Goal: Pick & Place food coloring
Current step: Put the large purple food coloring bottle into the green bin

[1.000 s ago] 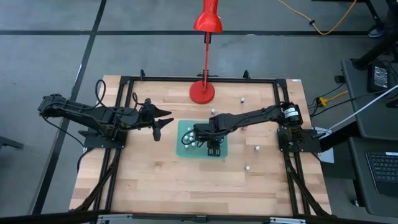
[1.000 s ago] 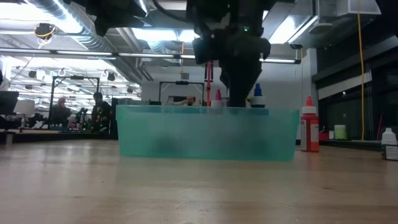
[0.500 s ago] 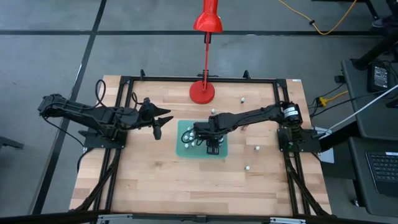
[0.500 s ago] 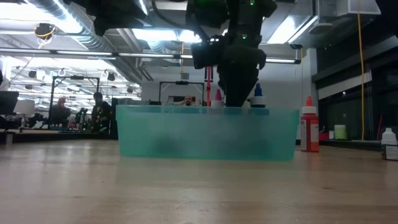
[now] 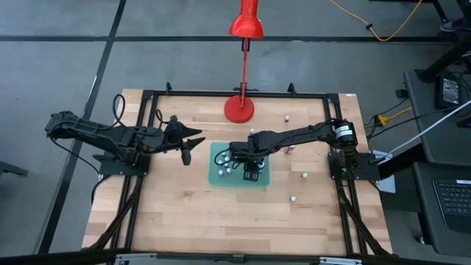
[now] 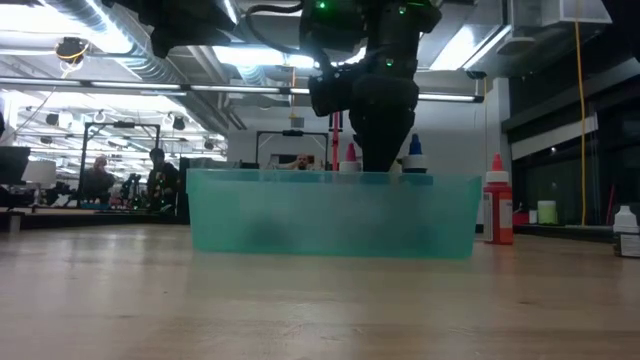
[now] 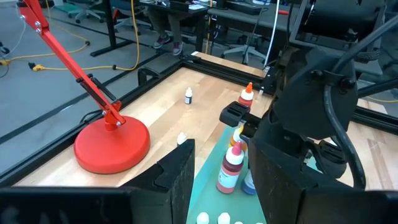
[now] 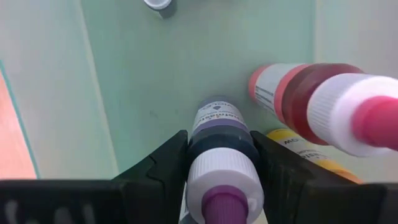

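On the left side of the table [image 5: 169, 213], the left gripper [image 5: 193, 144] hangs in the air just beside the green tray [image 5: 218, 177]. It has not moved in the last second. Its jaws are spread a little and hold nothing. From its own camera you can see the round base of the red lamp [image 7: 112, 145] and some little bottles standing in the tray.

In the middle, the right gripper [image 5: 250, 168] is down over the green tray. In the last second it has slid a small way toward the back of the tray, and it sits a bit lower in the low view than before. Its jaws are pinching a small bottle with a purple tip [image 8: 219, 163], one on each side. The bottle points down at the tray floor, so it is inside the tray or just above it. I think the arm is about to set it down with the others, like the red bottle [image 8: 311, 99] just beside it.

On the right, a few white-capped bottles [image 5: 303, 175] are on the bare wood, well apart from the tray. So the job is not done yet.
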You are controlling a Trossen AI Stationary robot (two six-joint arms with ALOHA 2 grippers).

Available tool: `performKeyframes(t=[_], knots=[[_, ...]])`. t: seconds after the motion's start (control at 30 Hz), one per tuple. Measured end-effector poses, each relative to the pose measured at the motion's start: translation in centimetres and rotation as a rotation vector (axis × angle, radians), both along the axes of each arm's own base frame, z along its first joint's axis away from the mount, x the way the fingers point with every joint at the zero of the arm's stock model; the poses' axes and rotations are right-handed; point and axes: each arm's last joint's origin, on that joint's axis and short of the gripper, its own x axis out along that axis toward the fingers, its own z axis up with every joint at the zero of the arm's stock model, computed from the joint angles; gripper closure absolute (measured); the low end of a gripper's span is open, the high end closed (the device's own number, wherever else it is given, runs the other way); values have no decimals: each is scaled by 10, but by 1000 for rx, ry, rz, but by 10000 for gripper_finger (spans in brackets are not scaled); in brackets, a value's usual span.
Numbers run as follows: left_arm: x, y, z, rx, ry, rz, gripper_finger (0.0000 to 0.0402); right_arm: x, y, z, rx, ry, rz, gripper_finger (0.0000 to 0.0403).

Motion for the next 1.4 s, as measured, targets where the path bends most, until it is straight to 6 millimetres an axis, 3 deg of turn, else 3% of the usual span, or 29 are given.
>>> performKeyframes(t=[0.77,1.4], knots=[[0,0,0,0,0,-1,256,-1,-1,0,8,10,-56,241],[0,0,0,0,0,-1,256,-3,-2,0,8,27,-63,182]])
